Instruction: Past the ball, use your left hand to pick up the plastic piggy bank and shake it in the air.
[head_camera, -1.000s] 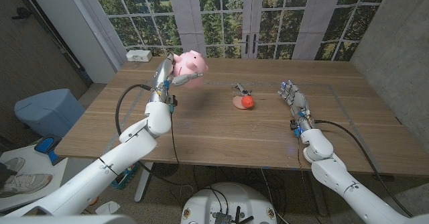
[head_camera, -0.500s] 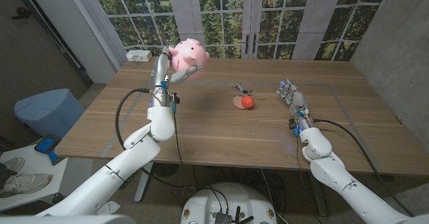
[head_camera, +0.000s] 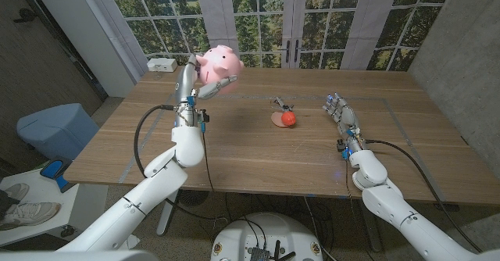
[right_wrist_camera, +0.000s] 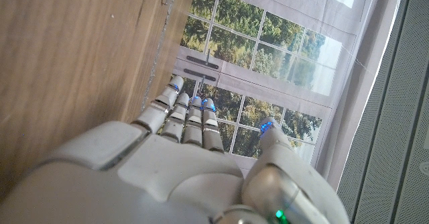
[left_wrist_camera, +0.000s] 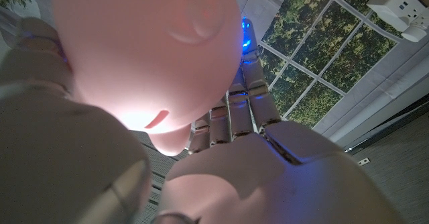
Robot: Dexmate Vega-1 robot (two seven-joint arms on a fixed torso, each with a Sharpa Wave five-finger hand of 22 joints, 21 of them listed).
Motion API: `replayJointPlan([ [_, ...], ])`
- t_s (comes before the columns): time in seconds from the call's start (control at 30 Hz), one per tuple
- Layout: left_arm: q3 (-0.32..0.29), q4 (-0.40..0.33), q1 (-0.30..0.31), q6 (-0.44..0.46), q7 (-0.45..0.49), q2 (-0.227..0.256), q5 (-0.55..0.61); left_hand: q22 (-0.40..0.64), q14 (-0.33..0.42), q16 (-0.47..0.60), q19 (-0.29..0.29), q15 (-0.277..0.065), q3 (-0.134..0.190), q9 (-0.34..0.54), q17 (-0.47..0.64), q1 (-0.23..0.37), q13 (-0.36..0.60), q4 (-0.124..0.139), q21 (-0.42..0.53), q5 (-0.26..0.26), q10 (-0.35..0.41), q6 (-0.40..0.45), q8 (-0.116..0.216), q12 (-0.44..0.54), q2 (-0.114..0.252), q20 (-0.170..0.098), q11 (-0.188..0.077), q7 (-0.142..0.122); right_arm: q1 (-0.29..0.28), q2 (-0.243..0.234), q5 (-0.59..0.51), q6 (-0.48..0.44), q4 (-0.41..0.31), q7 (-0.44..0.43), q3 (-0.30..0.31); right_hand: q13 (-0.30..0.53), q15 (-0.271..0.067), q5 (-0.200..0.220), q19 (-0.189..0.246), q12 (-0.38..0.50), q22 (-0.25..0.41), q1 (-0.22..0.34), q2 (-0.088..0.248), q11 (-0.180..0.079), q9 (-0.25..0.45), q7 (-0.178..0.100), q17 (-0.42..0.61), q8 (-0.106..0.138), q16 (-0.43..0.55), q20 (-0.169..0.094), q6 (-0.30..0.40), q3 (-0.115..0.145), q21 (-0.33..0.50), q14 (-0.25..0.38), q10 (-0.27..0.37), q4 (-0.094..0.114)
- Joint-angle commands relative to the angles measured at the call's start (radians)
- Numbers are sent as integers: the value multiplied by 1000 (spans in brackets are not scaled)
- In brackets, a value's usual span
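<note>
My left hand (head_camera: 195, 81) holds the pink plastic piggy bank (head_camera: 218, 64) high above the table's far left part. In the left wrist view the pink piggy bank (left_wrist_camera: 144, 56) sits close against my left hand (left_wrist_camera: 241, 157), fingers wrapped round it. A small red ball (head_camera: 289, 119) lies on a tan disc near the table's middle. My right hand (head_camera: 342, 112) is raised above the table at the right, fingers straight and together, holding nothing. The right wrist view shows my right hand (right_wrist_camera: 181, 150) beside the wooden tabletop (right_wrist_camera: 67, 63).
A small metal object (head_camera: 279, 102) lies just behind the ball. A white power strip (head_camera: 162, 64) sits at the table's far left corner. Windows run behind the wooden table (head_camera: 250, 151). A blue bin (head_camera: 55, 128) stands on the floor left of the table.
My left hand has lifted the piggy bank a little higher and farther back over the last second. The right hand has stayed still.
</note>
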Motion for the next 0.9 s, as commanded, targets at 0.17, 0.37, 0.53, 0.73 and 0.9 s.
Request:
replayJointPlan([
  [0.17, 9, -180, -15, 382, -285, 76, -18, -4, 395, 7, -26, -480, 34, 20, 31, 433, 113, -1, 16, 10, 445, 480, 19, 0, 437, -216, -429, -222, -19, -5, -8, 6, -24, -13, 6, 3, -1, 0, 12, 3, 3, -5, 9, -1, 2, 0, 1, 2, 5, -1, 8, -1, -1, 3, 9, -5],
  [0.37, 42, -237, -57, 554, -389, 115, -32, -9, 394, 4, -31, -480, 36, 22, 33, 433, 114, -2, 24, 13, 448, 479, 21, -3, 436, -215, -427, -221, -22, -7, -8, 7, -26, -11, 7, 3, 0, 0, 12, 3, 3, -5, 10, 2, 2, 1, 0, 1, 6, -1, 7, -1, -2, 4, 9, -6],
  [0.53, 83, -266, -108, 669, -464, 151, -42, -13, 394, 3, -33, -480, 37, 22, 35, 432, 117, -2, 29, 15, 449, 480, 21, -5, 436, -215, -428, -221, -26, -8, -11, 9, -28, -12, 8, 3, -2, 0, 12, 3, 3, -6, 10, 1, 2, 1, 0, 1, 5, -2, 7, -1, -2, 3, 9, -7],
  [0.73, 116, -273, -145, 721, -485, 173, -60, -17, 393, 1, -38, -480, 39, 25, 37, 432, 121, -1, 36, 18, 449, 477, 22, -8, 436, -214, -426, -220, -29, -8, -11, 11, -30, -15, 11, 3, -2, 0, 12, 3, 3, -6, 10, 1, 2, -1, 0, 2, 6, -1, 8, -1, -2, 3, 10, -8],
  [0.9, 134, -274, -163, 735, -480, 187, -73, -21, 392, -3, -40, -480, 40, 26, 36, 431, 123, -1, 42, 20, 449, 477, 22, -11, 436, -215, -426, -221, -27, -7, -9, 11, -26, -12, 11, 3, -2, 0, 12, 3, 3, -7, 10, -2, 2, 0, -1, 2, 6, -1, 8, -1, -2, 3, 8, -8],
])
